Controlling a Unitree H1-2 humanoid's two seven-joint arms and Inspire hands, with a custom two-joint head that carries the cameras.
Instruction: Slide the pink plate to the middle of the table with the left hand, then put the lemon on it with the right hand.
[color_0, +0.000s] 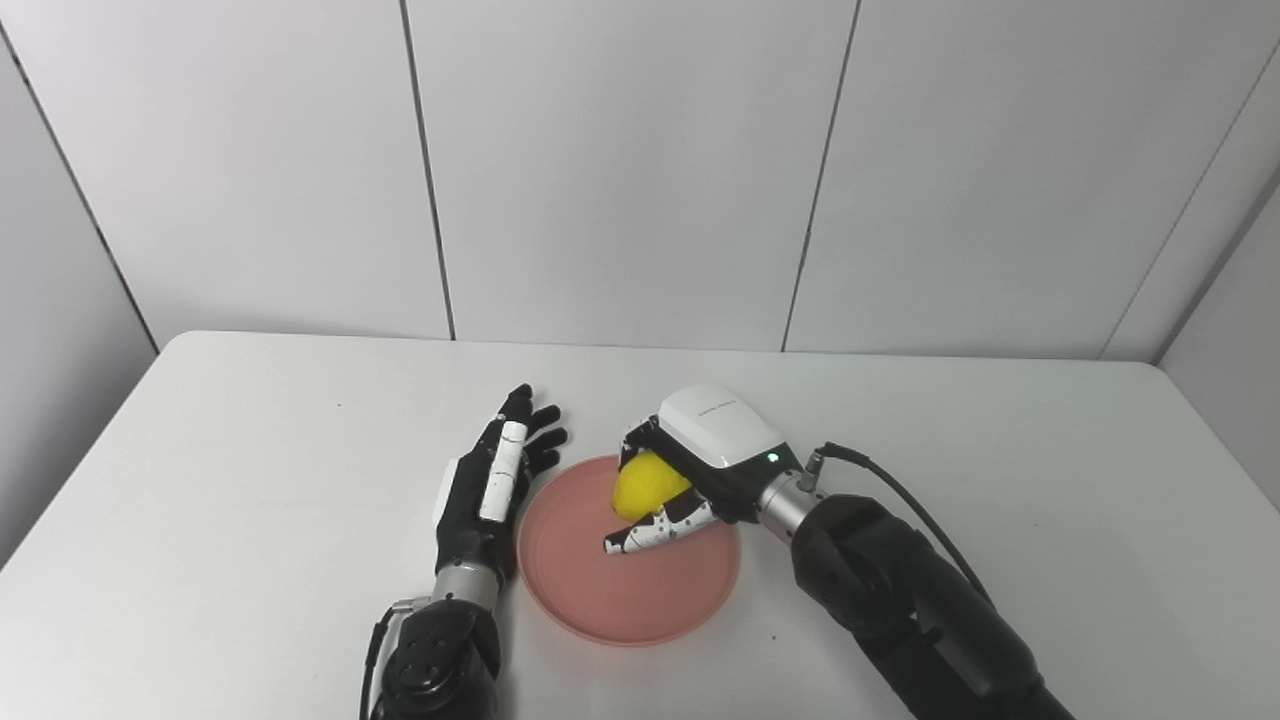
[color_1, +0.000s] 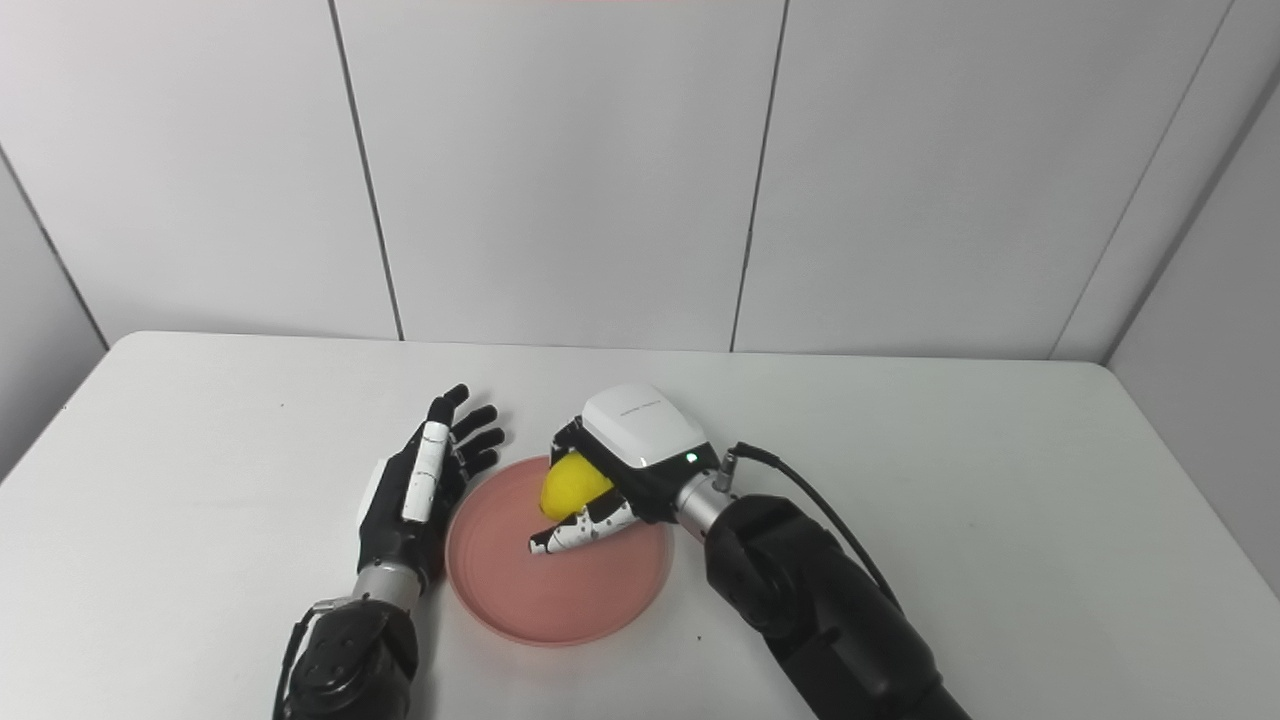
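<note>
Right robot hand (color_0: 690, 480) grasps lemon (color_0: 645, 484) directly over pink plate (color_0: 600, 590); release goes straight down. Left robot hand (color_0: 495, 480), fingers spread, flanks plate's left rim.

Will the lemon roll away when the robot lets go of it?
Maybe a little. The lemon looks rounded and smooth, so it could wobble or roll. But the right hand holds it over the pink plate, whose raised rim would probably stop it.
</note>
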